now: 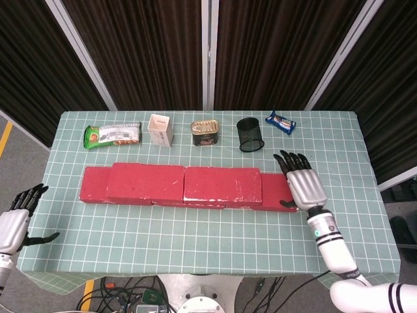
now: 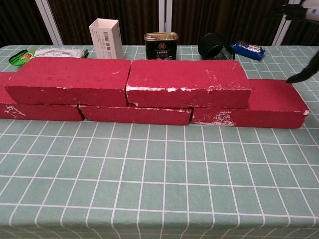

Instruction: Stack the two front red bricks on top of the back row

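bricks (image 2: 187, 83): both up on back row (image 2: 271, 102) | right hand (image 1: 305, 186): empty, fingers spread, beside row's right end | left hand (image 1: 14, 225): empty, spread, off counter (image 1: 195, 228) | advice: lift clear, don't nudge stack

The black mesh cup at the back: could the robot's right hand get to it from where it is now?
Probably yes. The right hand is open beside the bricks' right end, and bare table lies between it and the mesh cup.

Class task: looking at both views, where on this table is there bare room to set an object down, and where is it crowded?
Bare: the wide strip of table in front of the red bricks, and the right end beyond the right hand. Crowded: the back edge, holding snack bag, white box, tin, mesh cup, blue packet.
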### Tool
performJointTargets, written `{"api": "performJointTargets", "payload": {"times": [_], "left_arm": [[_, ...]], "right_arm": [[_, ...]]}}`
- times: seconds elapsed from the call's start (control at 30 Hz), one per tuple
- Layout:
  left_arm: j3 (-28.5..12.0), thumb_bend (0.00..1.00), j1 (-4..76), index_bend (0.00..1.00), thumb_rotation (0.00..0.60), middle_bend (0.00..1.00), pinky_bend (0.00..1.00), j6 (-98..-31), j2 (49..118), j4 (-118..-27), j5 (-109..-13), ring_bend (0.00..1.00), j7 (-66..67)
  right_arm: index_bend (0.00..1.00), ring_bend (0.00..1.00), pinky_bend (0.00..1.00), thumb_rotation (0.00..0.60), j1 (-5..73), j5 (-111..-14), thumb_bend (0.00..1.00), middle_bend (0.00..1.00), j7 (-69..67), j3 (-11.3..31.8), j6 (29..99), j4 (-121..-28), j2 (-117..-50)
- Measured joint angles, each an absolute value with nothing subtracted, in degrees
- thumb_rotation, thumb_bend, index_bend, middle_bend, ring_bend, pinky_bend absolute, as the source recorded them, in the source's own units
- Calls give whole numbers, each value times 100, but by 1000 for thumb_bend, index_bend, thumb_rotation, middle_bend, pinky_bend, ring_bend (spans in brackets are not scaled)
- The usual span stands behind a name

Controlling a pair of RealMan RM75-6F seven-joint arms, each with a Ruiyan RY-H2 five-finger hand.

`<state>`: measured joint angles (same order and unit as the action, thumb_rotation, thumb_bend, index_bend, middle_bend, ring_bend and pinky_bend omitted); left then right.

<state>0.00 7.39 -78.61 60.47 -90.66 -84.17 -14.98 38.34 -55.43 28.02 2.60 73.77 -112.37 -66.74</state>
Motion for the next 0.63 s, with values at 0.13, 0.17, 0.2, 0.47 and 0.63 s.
{"api": "performJointTargets", "payload": {"times": [0.13,0.17,0.2,0.47,0.63], "left_arm": [[-44,1,669,0,600,0,0,-8030,6044,-9077,-8445,0,-1104],[-56,1,645,0,600,0,0,-8090,6042,-9087,-8447,0,-961],[-66,1,624,0,600,0,0,-8142,6042,-9094,-8448,0,-857],[-59,0,383,0,600,0,0,-8528,6013,-9209,-8459,0,-330],[-21,0,201,0,600,0,0,-8825,6067,-9185,-8544,0,-159]], "right_arm": [[0,0,0,600,3092,-6339,0,0,2678,-267,7998,-11218,-6460],[0,0,0,600,2858,-6581,0,0,2597,-415,8187,-11167,-6415],[0,0,0,600,2687,-6759,0,0,2519,-518,8323,-11107,-6387],[0,0,0,600,1612,-7540,0,0,1370,-892,9009,-10066,-6334],[0,0,0,600,1206,-7784,0,0,991,-886,9160,-9694,-6414]]}}
